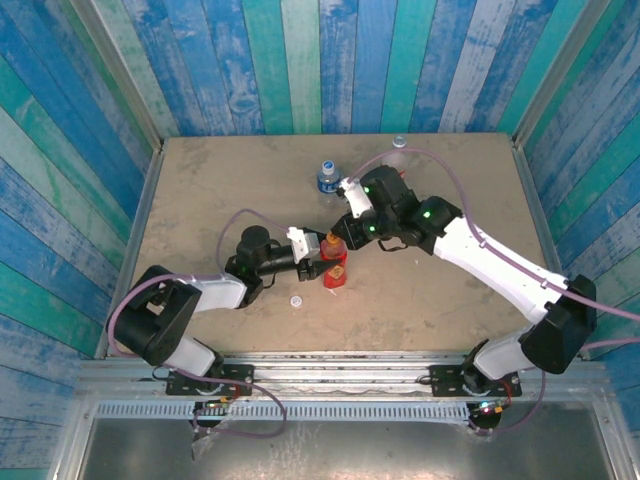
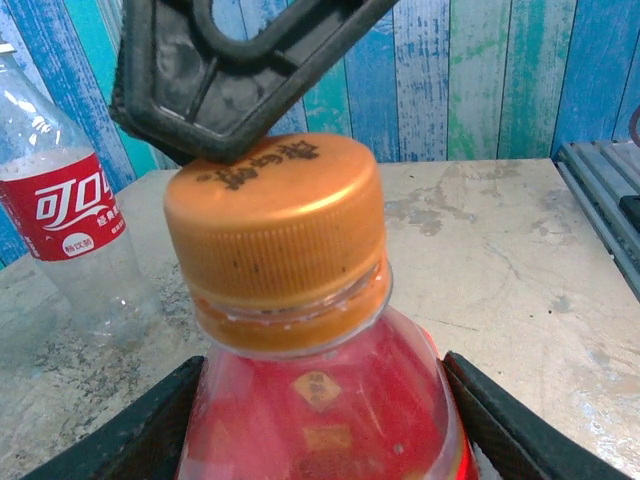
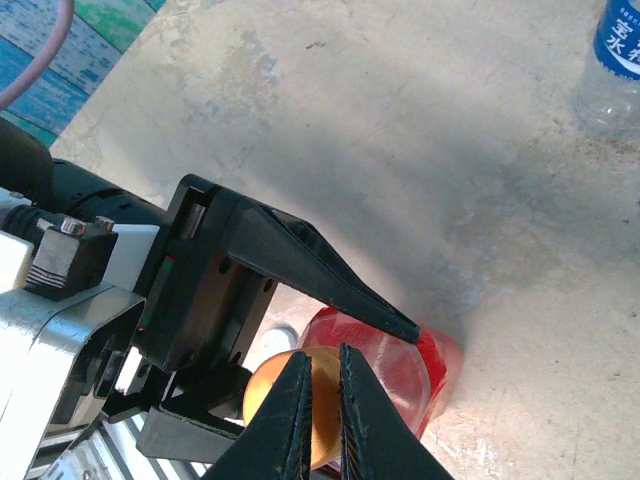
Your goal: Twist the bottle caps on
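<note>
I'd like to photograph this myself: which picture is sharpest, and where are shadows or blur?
Left wrist view: orange cap crisp and evenly lit, its red bottle cut off at the frame's bottom edge; right wrist view: broad soft shadow across the table; top external view: even light, things small.

Bright, even overhead light; a broad, soft shadow crosses the table (image 3: 330,130). The orange cap (image 2: 272,215) is sharp with a mild sheen. The red-wrapped bottle (image 2: 320,410) beneath it and the cola bottle (image 2: 60,230) at far left look softer.
</note>
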Controlling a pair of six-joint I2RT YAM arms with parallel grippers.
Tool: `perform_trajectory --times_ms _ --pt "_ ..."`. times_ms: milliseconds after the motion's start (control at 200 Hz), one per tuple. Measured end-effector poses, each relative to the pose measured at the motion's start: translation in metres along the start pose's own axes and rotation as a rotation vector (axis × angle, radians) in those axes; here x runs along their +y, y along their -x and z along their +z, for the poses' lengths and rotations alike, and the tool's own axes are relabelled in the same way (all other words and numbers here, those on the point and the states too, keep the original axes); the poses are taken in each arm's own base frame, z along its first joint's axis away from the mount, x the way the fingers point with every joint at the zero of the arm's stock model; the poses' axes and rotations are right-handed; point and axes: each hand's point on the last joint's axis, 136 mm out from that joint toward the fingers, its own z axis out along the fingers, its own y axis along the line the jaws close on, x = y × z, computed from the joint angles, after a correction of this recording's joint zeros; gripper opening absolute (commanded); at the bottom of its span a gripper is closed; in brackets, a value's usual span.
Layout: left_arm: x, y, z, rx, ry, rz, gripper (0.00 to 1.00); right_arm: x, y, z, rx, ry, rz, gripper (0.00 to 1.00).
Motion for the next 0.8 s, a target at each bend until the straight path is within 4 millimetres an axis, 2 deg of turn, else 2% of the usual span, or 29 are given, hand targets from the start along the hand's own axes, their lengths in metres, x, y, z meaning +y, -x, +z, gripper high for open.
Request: perform_trajectory --times_ms 481,801 --pt "-0.005 0.001 0.0 -0.005 -0.027 0.005 0.6 0.005 -0.016 -0.011 0.013 0.049 0.022 0.16" --pt "-0.007 0.001 0.0 -0.007 -0.037 0.006 0.6 0.009 -0.019 -0.013 0.012 0.071 0.023 0.19"
